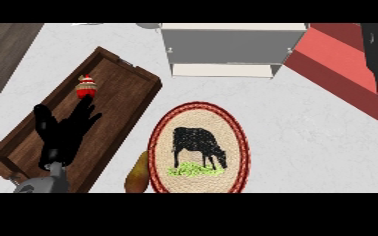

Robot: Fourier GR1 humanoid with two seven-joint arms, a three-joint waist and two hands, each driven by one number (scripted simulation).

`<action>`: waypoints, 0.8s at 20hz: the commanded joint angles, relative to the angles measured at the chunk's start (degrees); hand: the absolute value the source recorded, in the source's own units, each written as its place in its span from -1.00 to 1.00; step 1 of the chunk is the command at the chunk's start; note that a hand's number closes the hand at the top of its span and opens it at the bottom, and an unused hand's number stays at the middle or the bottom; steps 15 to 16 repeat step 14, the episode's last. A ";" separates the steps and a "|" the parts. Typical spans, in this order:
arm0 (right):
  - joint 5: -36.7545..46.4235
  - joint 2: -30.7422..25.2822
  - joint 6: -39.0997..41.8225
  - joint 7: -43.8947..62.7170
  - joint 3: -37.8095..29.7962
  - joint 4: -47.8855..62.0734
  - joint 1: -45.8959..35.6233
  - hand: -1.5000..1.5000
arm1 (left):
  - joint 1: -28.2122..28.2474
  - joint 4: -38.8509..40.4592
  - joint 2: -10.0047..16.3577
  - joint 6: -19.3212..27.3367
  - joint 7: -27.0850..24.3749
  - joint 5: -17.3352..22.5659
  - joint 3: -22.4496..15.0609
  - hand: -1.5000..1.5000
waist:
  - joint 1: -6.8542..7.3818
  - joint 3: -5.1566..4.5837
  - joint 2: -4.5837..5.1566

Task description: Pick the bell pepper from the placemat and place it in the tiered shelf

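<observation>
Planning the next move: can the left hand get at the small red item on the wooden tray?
Probably yes. The left hand hovers open over the wooden tray, fingers pointing toward the small red item, and nothing lies between them.

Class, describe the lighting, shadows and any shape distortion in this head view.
Head view: even light, no glare on the counter; the left hand casts no clear shadow on the wooden tray; the tiered shelf is shaded grey inside; the round placemat looks taller than wide.
</observation>
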 commanded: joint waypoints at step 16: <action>-14.02 -17.33 15.09 4.03 -8.48 -16.54 15.84 -1.00 | 1.59 2.75 0.06 -1.29 -0.81 -0.12 0.89 0.00 | -1.11 -0.33 -0.07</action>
